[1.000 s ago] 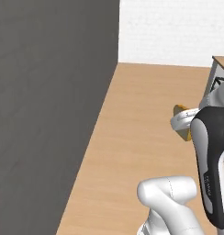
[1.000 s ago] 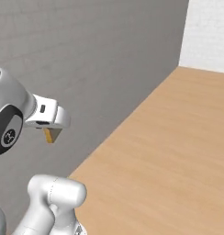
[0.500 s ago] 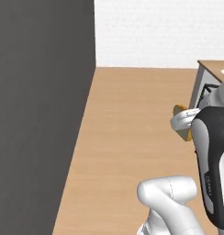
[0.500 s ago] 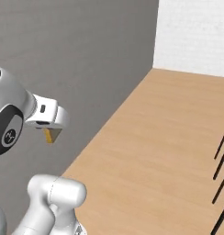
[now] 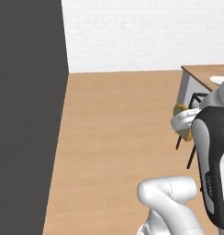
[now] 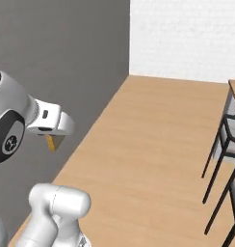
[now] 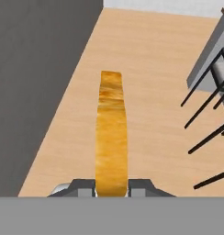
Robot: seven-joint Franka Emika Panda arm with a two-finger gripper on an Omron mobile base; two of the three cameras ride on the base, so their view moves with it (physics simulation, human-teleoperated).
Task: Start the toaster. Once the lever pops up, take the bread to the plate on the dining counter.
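My gripper is shut on the bread, a tan slice with a darker crust, seen edge-on and standing up between the two fingers. In the left base view the bread peeks out around the white hand at the right. In the right base view the bread hangs under the gripper at the left, high above the floor. The dining counter shows its light-wood corner at the far right, with the white plate on it. The toaster is out of view.
A tall dark grey wall fills the left side. Wood floor stretches ahead to a white back wall. Black-legged chairs stand along the counter's grey base on the right.
The whole picture has slid left, so the base has turned right: the dark wall has shrunk and the counter and chairs have come into view. The bread stays gripped.
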